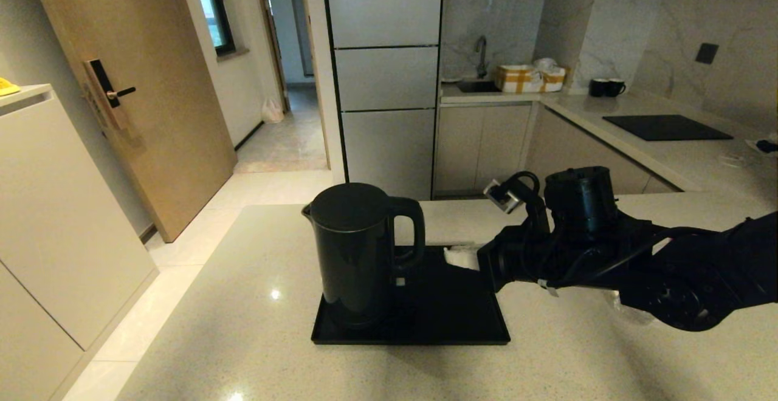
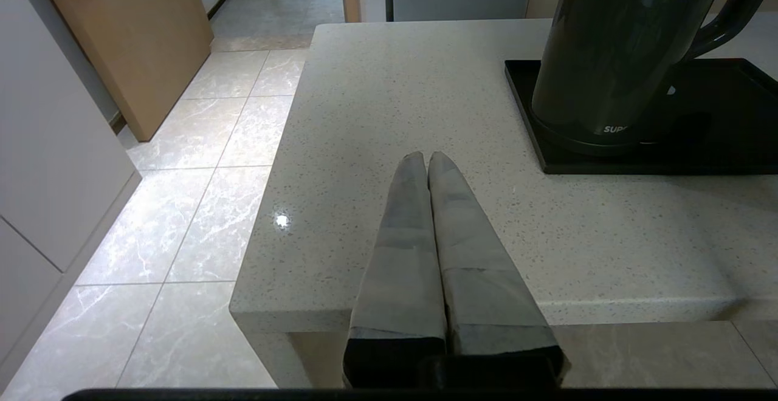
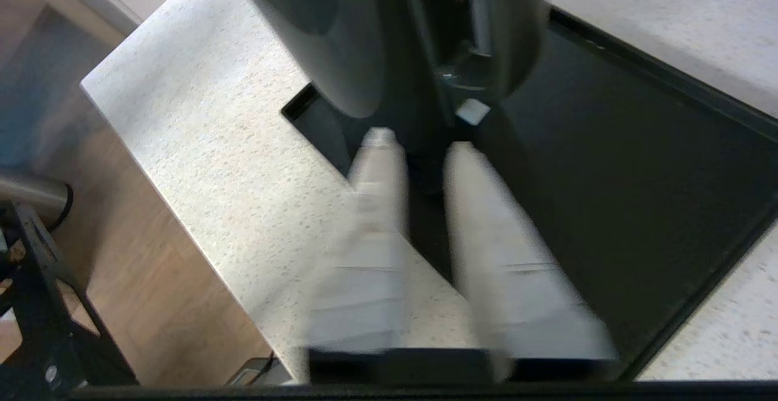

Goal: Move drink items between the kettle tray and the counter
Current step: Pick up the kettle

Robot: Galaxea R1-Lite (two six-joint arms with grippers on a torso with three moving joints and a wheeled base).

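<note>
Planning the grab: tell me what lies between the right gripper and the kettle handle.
Nothing. In the right wrist view, only bare tray separates the open right gripper from the kettle handle.

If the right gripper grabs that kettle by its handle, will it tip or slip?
Probably rigid: the kettle looks hard-shelled. It is tall on a narrow base on the tray, so a sideways push might tip it. Its glossy handle may be slippery for the right gripper.

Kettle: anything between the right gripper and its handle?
Nothing visible. In the right wrist view the right gripper is open over the tray, with only bare tray between its fingers and the kettle handle ahead. The left gripper is shut, off to the side over the counter.
</note>
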